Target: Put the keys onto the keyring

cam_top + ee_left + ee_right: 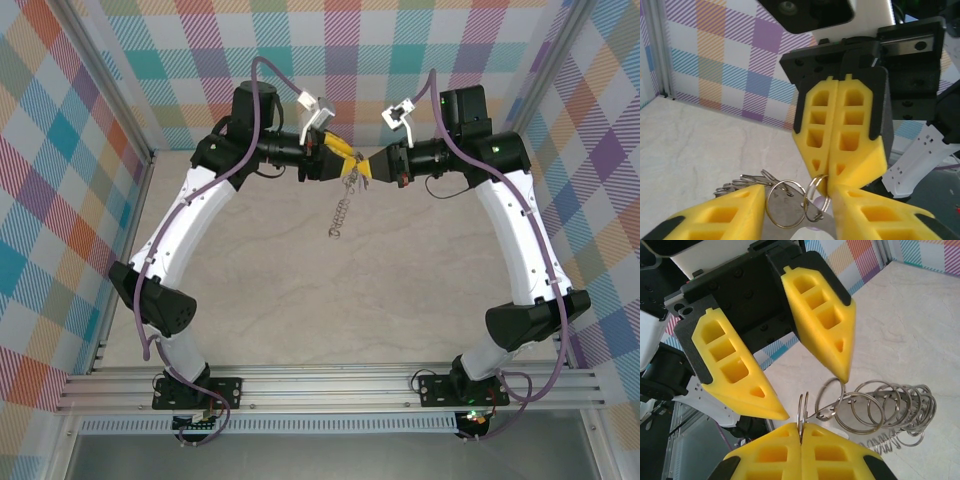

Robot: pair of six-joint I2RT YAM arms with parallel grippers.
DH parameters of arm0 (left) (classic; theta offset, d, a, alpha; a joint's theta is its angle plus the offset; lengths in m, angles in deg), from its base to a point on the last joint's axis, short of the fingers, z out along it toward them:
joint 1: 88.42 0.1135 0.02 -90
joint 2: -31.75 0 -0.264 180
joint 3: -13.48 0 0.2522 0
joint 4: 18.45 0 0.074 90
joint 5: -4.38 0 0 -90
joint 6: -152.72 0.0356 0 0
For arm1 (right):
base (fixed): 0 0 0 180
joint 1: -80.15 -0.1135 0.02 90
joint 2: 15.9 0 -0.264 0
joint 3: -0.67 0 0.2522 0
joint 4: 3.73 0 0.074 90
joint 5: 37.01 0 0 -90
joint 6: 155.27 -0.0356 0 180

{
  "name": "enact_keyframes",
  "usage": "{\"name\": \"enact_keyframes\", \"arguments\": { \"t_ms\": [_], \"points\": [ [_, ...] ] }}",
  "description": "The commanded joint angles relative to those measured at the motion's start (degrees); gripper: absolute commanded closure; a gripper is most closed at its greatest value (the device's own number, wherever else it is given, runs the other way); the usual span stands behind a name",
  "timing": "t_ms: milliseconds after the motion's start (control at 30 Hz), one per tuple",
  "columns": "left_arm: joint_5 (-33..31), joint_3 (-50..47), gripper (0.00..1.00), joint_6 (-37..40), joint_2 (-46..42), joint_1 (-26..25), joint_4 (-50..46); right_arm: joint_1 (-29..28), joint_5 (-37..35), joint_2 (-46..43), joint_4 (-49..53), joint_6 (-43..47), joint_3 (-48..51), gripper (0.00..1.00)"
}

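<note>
High over the far middle of the table [280, 300], the right gripper [801, 427] pinches one ring of the hanging keyring [880, 410], and the left gripper [799, 194] has its fingers spread around other rings.

Left tool [813, 397] parted, right tool [801, 429] clamped tight.

Tip to tip: left tool [345, 156], right tool [362, 167], keyring [341, 208] seemingly below both.
</note>
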Motion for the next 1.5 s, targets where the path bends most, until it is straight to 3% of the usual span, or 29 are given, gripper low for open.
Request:
{"name": "enact_keyframes", "arguments": {
  "t_ms": [0, 267, 633, 767, 933, 1033, 1167, 1367, 1467],
  "points": [
    [3.2, 2.0, 0.65, -1.0, 0.7, 0.0, -0.4, -0.5, 1.1, -0.8, -2.7, -0.4, 0.3, 1.00],
    [5.1, 2.2, 0.73, -1.3, 1.4, -0.8, -1.5, -0.5, 1.1, -0.9, -4.2, -1.4, 0.9, 1.00],
    [6.5, 2.8, 0.99, -1.3, 1.5, -1.4, -1.2, -0.4, 0.6, -1.3, -6.2, -2.9, 2.5, 1.00],
    [4.8, 2.6, 1.00, -2.7, 1.0, -1.5, 0.6, -0.5, -0.1, -1.8, -7.9, -4.2, 3.8, 1.00],
    [-1.2, 0.0, 1.00, -7.3, -1.2, -1.5, 7.5, 0.4, -3.0, -5.4, -14.0, -8.1, 9.8, 0.65],
    [-5.1, -2.7, 1.00, -8.8, -3.1, -1.5, 11.5, 2.9, -1.7, -8.1, -19.3, -12.3, 14.0, 0.53],
    [-8.0, -7.4, 1.00, -10.9, -5.7, -1.6, 18.0, 5.7, -1.8, -12.4, -26.9, -17.8, 20.1, 0.49],
    [-10.2, -11.8, 1.00, -14.5, -7.7, -1.5, 26.1, 6.7, -10.5, -18.1, -35.8, -23.7, 28.7, 0.47],
    [-10.8, -13.2, 1.00, -16.6, -8.0, -1.6, 29.8, 6.7, -10.6, -19.0, -39.9, -27.4, 31.3, 0.46]
  ]
}}
